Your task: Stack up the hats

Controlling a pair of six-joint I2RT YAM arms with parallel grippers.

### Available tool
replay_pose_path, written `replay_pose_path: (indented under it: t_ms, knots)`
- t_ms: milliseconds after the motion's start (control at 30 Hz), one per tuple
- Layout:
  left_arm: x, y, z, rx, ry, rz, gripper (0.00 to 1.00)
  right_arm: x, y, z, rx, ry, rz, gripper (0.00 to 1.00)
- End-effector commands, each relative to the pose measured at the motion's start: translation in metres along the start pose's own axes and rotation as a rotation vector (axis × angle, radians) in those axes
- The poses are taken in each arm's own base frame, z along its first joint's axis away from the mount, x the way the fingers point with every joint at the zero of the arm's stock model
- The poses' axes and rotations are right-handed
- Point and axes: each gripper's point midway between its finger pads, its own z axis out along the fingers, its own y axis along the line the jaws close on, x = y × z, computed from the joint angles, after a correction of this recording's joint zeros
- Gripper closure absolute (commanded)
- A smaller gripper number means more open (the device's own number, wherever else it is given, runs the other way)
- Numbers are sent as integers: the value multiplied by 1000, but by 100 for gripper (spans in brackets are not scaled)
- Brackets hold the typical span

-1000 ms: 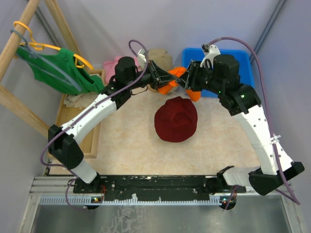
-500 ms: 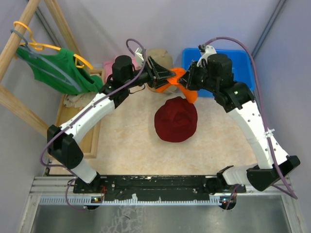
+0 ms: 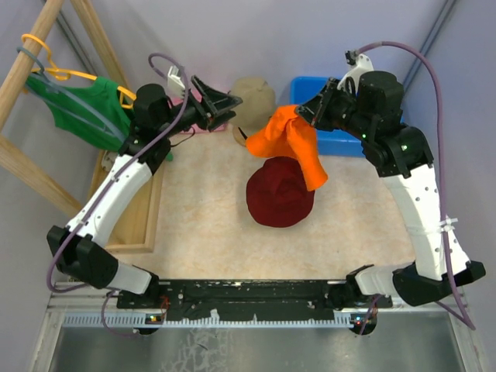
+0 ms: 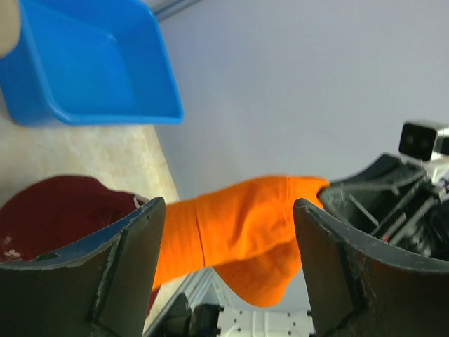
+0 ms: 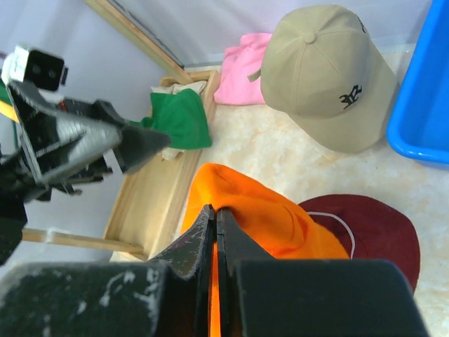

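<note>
Wears white shells over black joints on left arm (image 3: 116,190) and right arm (image 3: 422,201); trails looping purple cables (image 3: 411,52); shows scuffed black fingers (image 4: 119,274) on left pincer (image 4: 228,210).

I saw the bench (image 3: 201,217) carrying a dark red hat (image 3: 271,203) at frame centre, a tan cap (image 3: 256,94) and a blue bin (image 3: 302,93) along the top, and a wooden tray (image 3: 153,221) at left.

Bright orange hat (image 3: 291,139), dark red hat (image 3: 273,205), tan cap (image 5: 330,70) with dark logo, blue bin (image 4: 77,63), pink cloth (image 5: 242,60), green garment (image 3: 93,108)
</note>
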Motion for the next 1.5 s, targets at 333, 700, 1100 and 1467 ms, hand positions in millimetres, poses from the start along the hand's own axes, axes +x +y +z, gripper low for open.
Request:
replay_pose_path:
  t_ms: [333, 700, 1100, 1467]
  knots:
    - [54, 34, -42, -24, 57, -35, 23, -47, 48, -17, -213, -130, 211, 100]
    - [46, 27, -43, 35, -42, -27, 24, -61, 67, -17, -296, -146, 301, 100]
    - [50, 3, -23, 182, -40, 3, 23, -58, 71, -15, -324, -128, 339, 100]
    - [50, -5, -17, 175, -69, 20, 24, -52, 71, -11, -338, -106, 362, 100]
